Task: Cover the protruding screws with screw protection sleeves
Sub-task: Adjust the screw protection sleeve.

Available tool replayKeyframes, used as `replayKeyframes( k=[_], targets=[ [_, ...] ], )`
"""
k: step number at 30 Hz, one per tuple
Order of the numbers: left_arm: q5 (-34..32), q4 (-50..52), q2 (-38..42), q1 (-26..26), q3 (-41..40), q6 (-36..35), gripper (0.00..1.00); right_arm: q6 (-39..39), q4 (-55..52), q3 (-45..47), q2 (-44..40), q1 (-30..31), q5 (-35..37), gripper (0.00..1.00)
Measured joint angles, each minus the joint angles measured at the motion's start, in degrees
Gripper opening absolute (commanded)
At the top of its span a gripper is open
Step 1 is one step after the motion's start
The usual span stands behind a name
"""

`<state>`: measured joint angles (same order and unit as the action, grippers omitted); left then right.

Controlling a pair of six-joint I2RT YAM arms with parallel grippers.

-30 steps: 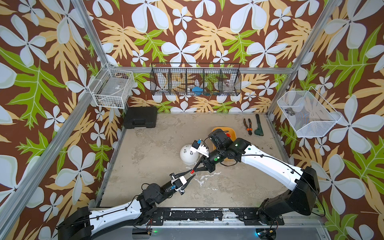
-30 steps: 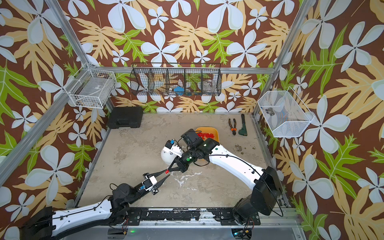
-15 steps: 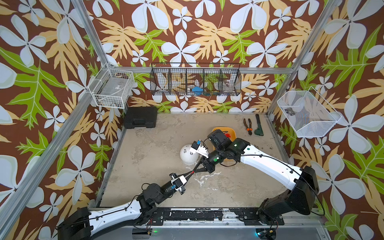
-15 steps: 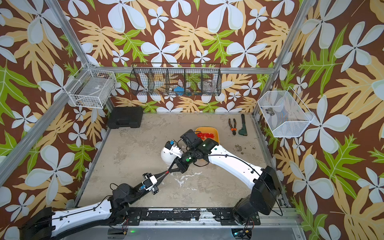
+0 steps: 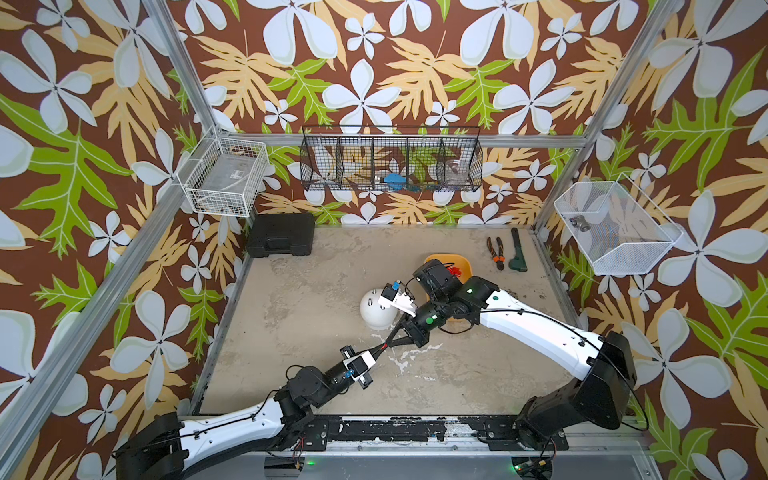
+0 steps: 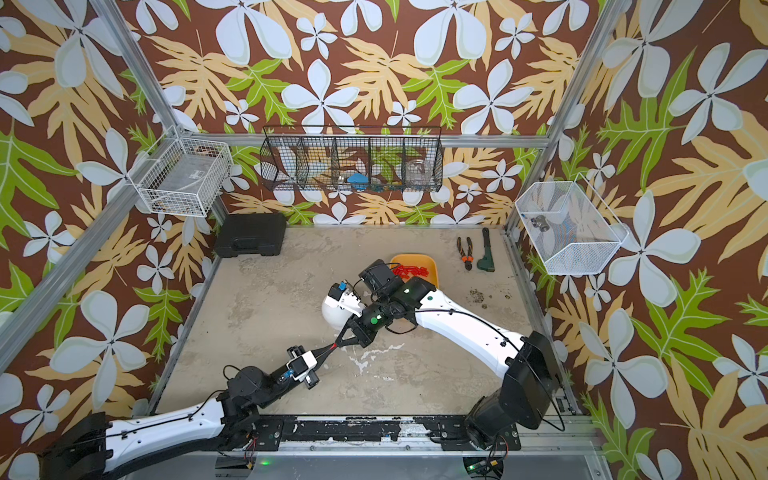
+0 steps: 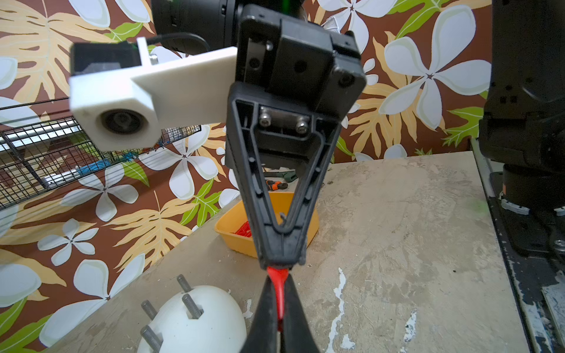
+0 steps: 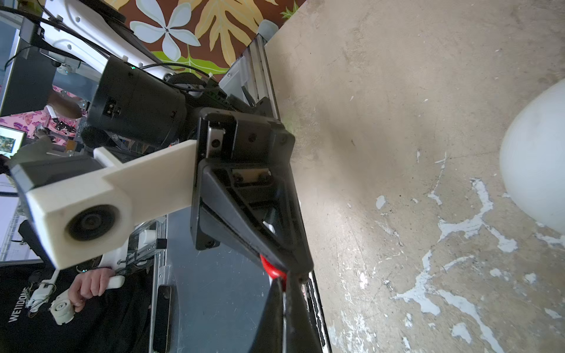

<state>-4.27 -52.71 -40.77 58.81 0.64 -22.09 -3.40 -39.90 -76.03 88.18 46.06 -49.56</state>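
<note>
Handover step, in mid-air. Left gripper (image 5: 381, 348) and right gripper (image 5: 392, 340) meet tip to tip, both jaws pinched narrow on one red sleeve (image 7: 278, 293), near the white dome (image 7: 198, 327). Its four protruding screws (image 7: 191, 305) stand bare. Next, probably: one gripper releases, and the other lines the sleeve's bore up over a screw.

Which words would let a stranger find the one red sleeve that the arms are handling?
Find the white dome in the middle of the table; just in front of it the two arms meet tip to tip. There the fingers of the left gripper and the right gripper pinch one red sleeve. The other sleeves lie heaped in the orange tray; only this one is held.
</note>
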Motion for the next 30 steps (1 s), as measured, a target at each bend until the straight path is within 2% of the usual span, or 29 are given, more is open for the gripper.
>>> replayKeyframes(
  k=[8,10,12,14,21,30],
  targets=[
    [-0.79,1.05,1.95,0.00,-0.04,0.00,0.01,0.46,-0.44,-1.33,0.52,0.02,0.02,0.00],
    [-0.79,1.40,2.43,0.00,-0.11,0.00,0.10,0.44,-0.37,-1.33,0.52,0.02,-0.04,0.00],
    [-0.76,1.49,2.86,0.00,-0.33,0.00,0.12,0.42,-0.22,-1.33,0.52,-0.04,0.02,0.00],
    [-0.70,1.46,3.10,0.00,-0.35,-0.11,0.27,0.37,-0.11,-1.36,0.52,-0.07,0.02,0.00],
    [0.04,0.26,3.65,0.00,-0.37,0.15,0.43,-0.52,1.20,-1.33,-0.13,-0.87,1.07,0.00],
    [-1.22,0.13,5.40,0.00,-0.37,-0.04,0.43,-0.68,1.90,1.84,-4.11,-4.72,-0.50,0.00]
  ],
)
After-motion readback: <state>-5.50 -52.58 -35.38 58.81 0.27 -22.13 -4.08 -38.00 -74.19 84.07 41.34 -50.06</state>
